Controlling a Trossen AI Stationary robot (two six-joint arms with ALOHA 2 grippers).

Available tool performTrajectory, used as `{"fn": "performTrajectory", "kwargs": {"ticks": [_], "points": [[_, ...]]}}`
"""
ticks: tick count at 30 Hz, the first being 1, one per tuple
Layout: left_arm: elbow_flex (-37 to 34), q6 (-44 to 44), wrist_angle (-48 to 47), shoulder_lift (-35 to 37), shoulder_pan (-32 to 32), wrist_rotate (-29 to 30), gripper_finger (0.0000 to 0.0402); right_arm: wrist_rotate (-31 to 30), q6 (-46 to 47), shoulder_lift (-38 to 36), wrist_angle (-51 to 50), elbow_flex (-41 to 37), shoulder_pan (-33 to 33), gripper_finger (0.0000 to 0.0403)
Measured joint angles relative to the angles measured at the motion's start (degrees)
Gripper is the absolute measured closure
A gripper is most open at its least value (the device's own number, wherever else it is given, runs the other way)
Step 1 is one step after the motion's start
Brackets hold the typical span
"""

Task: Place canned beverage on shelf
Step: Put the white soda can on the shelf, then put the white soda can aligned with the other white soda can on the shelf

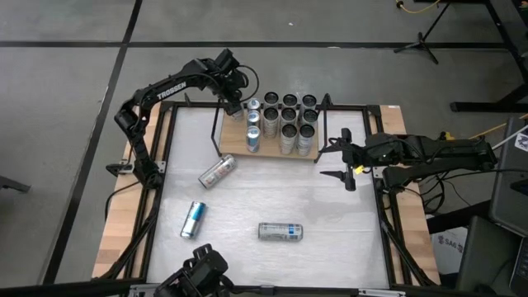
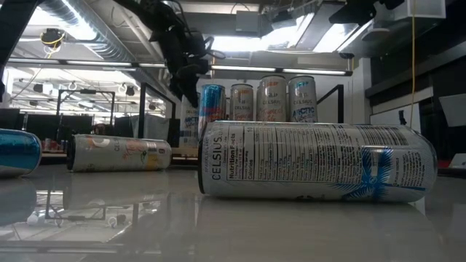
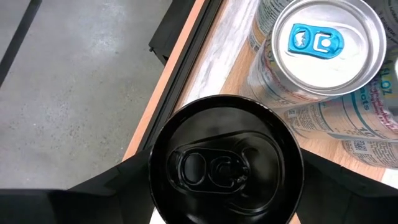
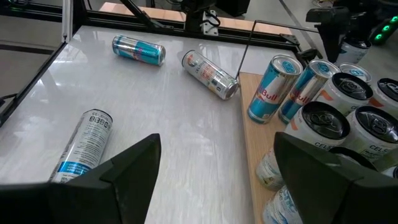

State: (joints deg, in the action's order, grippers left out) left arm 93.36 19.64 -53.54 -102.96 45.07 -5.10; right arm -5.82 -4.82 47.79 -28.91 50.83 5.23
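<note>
Left gripper (image 1: pixel 234 106) is over the shelf's (image 1: pixel 231 142) back-left corner, fingers closed round a black-topped can (image 3: pixel 226 163) held upright, beside the cans already standing there. To finish well: lower it straight, keep it off the blue-tab can (image 3: pixel 317 46), let go only once the base sits flat. Right gripper (image 1: pixel 346 165) waits beside the shelf's right end, jaws wide, empty. Whether the can's base touches the board is hidden

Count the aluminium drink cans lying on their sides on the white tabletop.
3: a pale silver can near the wooden shelf's front-left corner, a blue-and-silver can toward the table's front left, and a silver Celsius can front-centre. None appear hidden.
</note>
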Motion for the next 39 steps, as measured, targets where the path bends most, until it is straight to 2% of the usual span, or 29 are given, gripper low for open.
{"fn": "performTrajectory", "kwargs": {"ticks": [7, 12, 20, 39], "points": [[0.0, 0.0, 0.0, 0.0, -1.0, 0.5, 0.0065, 0.0, 0.0, 0.0, 0.0, 0.0, 0.0, 0.0100], [0.0, -1.2, 0.0, 0.0, -1.9, 3.9, 0.0040, 0.0, 0.0, 0.0, 0.0, 0.0, 0.0, 0.0100], [0.1, -1.3, -0.5, 1.7, -3.0, 5.1, 0.0038, 0.0, 0.0, 0.0, 0.0, 0.0, 0.0, 0.0100], [0.1, -2.0, -0.9, 12.1, -7.7, 5.9, 0.0038, 0.0, 0.0, 0.0, 0.0, 0.0, 0.0, 0.0100]]}}
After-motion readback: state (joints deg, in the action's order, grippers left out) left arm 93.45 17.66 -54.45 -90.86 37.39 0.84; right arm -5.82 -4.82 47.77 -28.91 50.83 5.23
